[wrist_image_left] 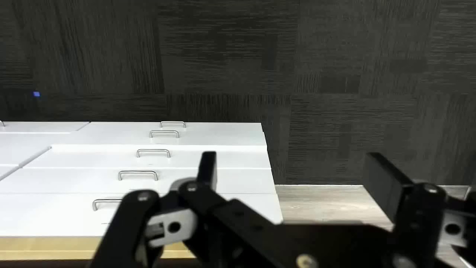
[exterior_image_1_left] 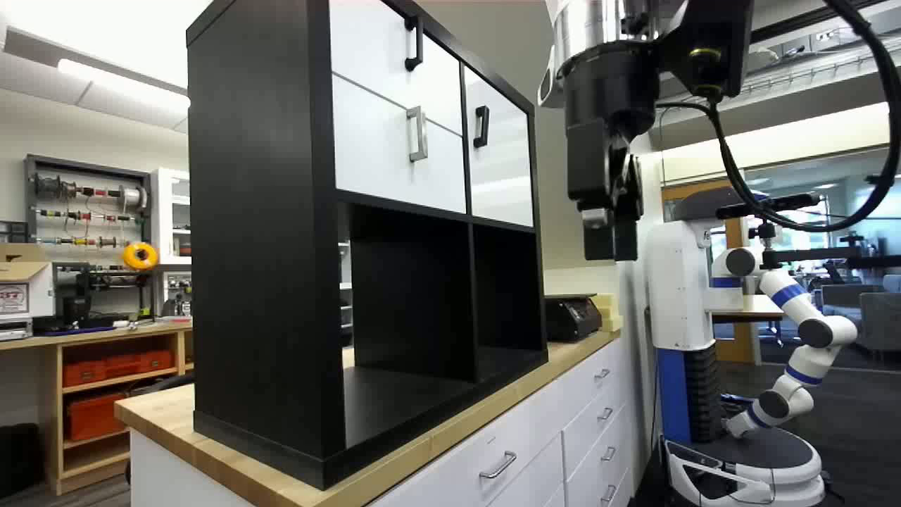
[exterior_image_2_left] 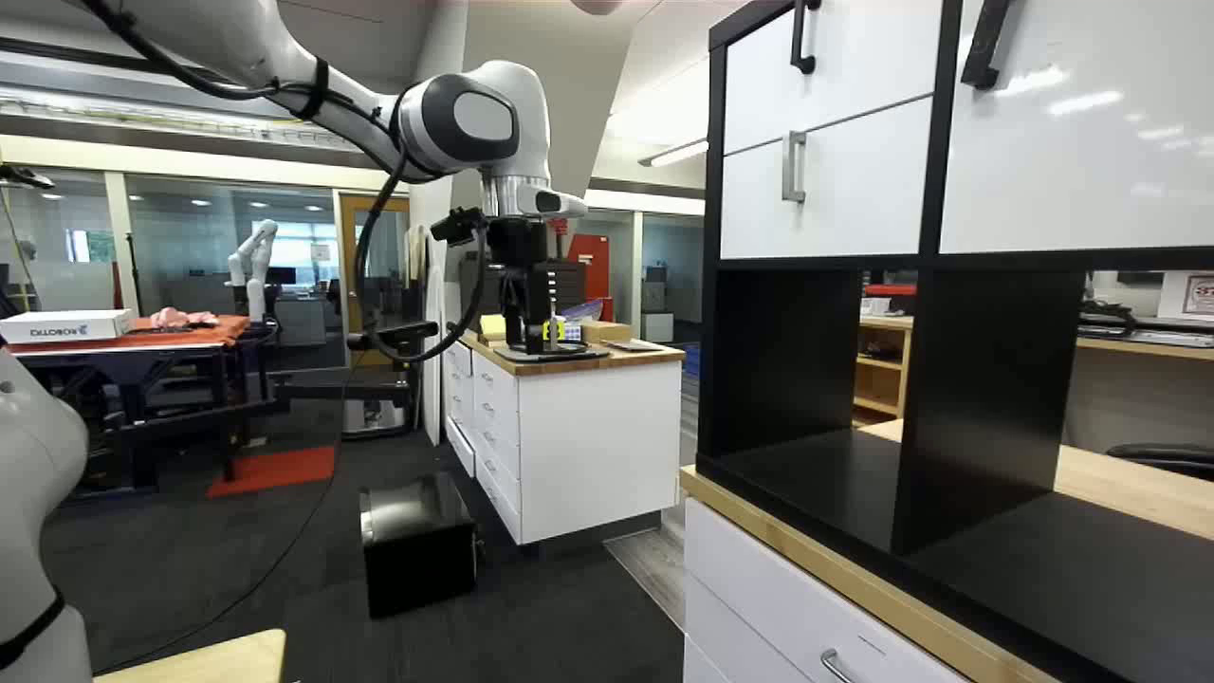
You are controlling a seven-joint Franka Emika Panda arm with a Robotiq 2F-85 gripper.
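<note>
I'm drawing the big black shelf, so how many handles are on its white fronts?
3: a black handle on the top-left front, a silver handle on the front below, and another black handle on the right-hand front. None seems hidden.

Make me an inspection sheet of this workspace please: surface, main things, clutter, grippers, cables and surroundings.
Surface: wooden worktop, bearing the black shelf unit.
Things: shelf unit upright; its white fronts with handles look shut.
Clutter: black box on the dark carpet.
Grippers: one gripper, open, holding nothing, apart from the shelf unit.
Cables: black cable strapped to the arm, hanging in a loop.
Surroundings: white mobile robot; spool rack.
</note>
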